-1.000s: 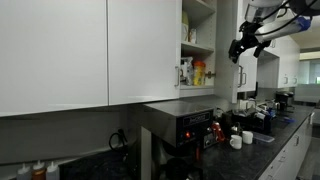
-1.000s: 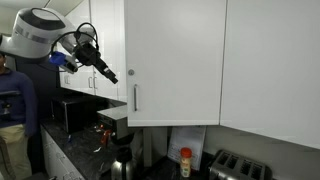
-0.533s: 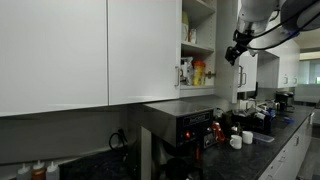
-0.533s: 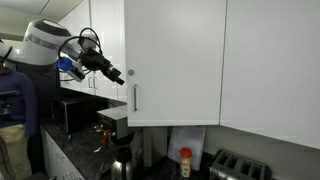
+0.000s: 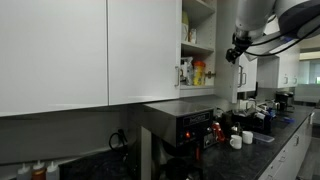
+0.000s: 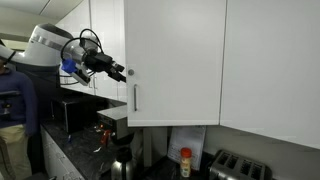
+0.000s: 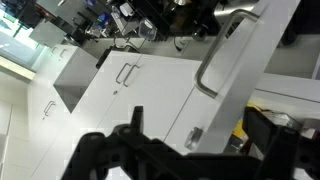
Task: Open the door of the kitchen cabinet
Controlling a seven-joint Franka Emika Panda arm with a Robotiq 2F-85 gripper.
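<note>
High on a kitchen wall, the robot's gripper (image 6: 124, 72) hovers at the left edge of the white door (image 6: 175, 60), just above its slim silver handle (image 6: 135, 97), as seen in an exterior view. Whether it touches the panel cannot be told from the pictures. The white arm (image 6: 48, 45) reaches in from the left of that view, above a person in blue (image 6: 12, 105) standing by the counter.

Seen from the opposite side in an exterior view, the cabinet (image 5: 205, 12) stands open, its white shelves exposed and a yellow bottle (image 5: 200, 73) on the lower shelf among other small items. Wider white doors (image 5: 90, 50) hang closed alongside it. Below sits a black appliance (image 5: 185, 125) on a dark counter (image 5: 285, 125) crowded with cups and gear.

At the wrist, the dark fingers (image 7: 270, 140) stand apart, with the white door panel and its bar handle filling the space ahead of them. A patch of yellow shows past the door's edge. White cabinet doors (image 7: 120, 85) with small handles lie further off in the same view.

Under the door in an exterior view stand a red-capped bottle (image 6: 185, 160) and a toaster (image 6: 235, 168).
</note>
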